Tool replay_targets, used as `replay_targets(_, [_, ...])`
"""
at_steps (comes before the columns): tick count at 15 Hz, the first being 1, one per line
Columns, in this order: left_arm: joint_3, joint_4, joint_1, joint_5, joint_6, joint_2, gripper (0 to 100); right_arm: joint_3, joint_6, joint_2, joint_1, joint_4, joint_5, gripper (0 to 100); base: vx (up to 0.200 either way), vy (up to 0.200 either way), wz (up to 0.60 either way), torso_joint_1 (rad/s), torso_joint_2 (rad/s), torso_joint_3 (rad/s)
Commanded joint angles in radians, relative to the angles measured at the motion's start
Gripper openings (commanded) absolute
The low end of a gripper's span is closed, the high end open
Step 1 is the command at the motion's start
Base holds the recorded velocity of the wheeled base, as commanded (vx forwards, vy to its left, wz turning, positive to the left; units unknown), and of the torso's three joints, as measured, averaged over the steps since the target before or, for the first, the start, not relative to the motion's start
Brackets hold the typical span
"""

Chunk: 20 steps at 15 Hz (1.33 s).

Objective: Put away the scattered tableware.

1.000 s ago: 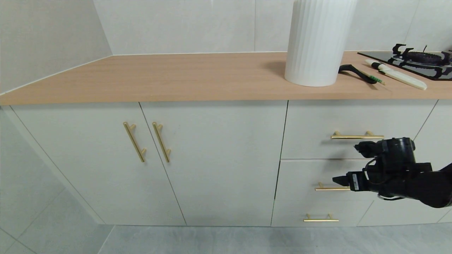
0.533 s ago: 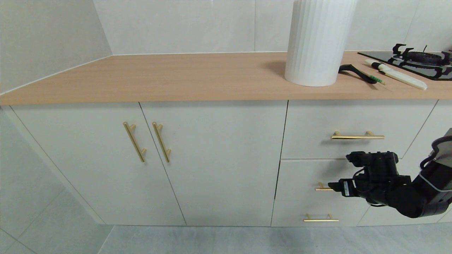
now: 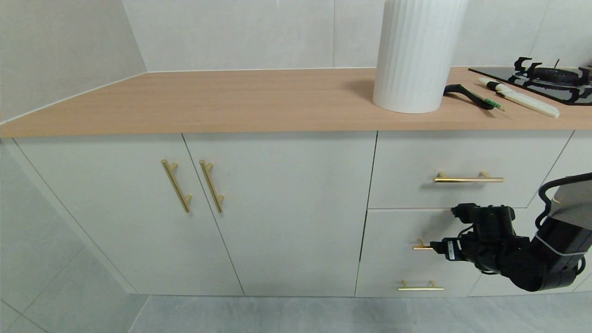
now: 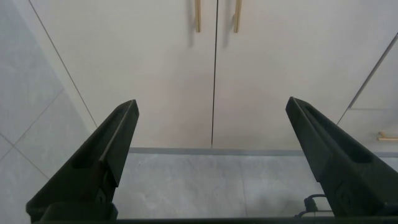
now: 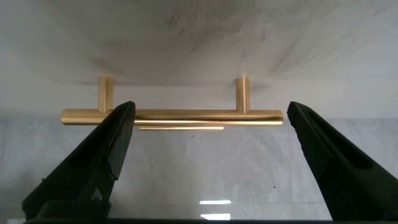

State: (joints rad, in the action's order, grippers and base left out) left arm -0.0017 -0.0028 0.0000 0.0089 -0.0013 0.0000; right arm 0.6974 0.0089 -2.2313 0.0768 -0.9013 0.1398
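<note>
Scattered tableware lies on the wooden counter (image 3: 231, 101) at the right: a black utensil (image 3: 467, 94), green-tipped chopsticks (image 3: 493, 103) and a cream-coloured knife (image 3: 525, 101). Below them, my right gripper (image 3: 445, 229) is open in front of the middle drawer, just short of its gold handle (image 3: 423, 247). In the right wrist view this gripper (image 5: 209, 111) has the handle (image 5: 174, 116) lying across the gap between its fingers, untouched. My left gripper (image 4: 211, 109) is open and empty, facing the cabinet doors (image 4: 214, 68) low over the floor.
A tall white ribbed container (image 3: 416, 55) stands on the counter beside the tableware. A black gas hob (image 3: 550, 78) sits at the far right. The top drawer handle (image 3: 468, 178) and bottom drawer handle (image 3: 420, 288) are shut, as are the two doors (image 3: 199, 185) on the left.
My right gripper has dropped lower and moved in toward the middle drawer's handle, and more of its arm has come into view. Nothing on the counter has moved.
</note>
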Motion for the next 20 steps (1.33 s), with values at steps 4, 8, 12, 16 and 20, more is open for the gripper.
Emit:
replay_targets(4, [0.0, 0.0, 0.0, 0.0, 0.0, 0.002, 100, 0.004, 0.0, -0.01, 0.0, -0.001, 0.0, 100, 0.0, 0.0, 0.0, 0.0, 0.0, 0.0])
replay_targets(8, [0.0, 0.0, 0.0, 0.002, 0.0, 0.002, 100, 0.005, -0.003, -0.018, -0.009, -0.002, 0.003, 100, 0.0, 0.0, 0.0, 0.0, 0.0, 0.0])
replay_targets(12, [0.0, 0.0, 0.0, 0.002, 0.0, 0.002, 100, 0.001, -0.007, -0.021, -0.012, 0.001, 0.003, 100, 0.0, 0.0, 0.0, 0.0, 0.0, 0.0])
replay_targets(16, [0.0, 0.0, 0.0, 0.0, 0.0, 0.002, 100, -0.006, -0.009, -0.016, -0.012, 0.007, 0.003, 100, 0.0, 0.0, 0.0, 0.0, 0.0, 0.0])
replay_targets(20, [0.0, 0.0, 0.0, 0.0, 0.0, 0.002, 100, -0.058, -0.052, 0.055, -0.012, 0.042, 0.003, 100, 0.0, 0.0, 0.0, 0.0, 0.0, 0.0])
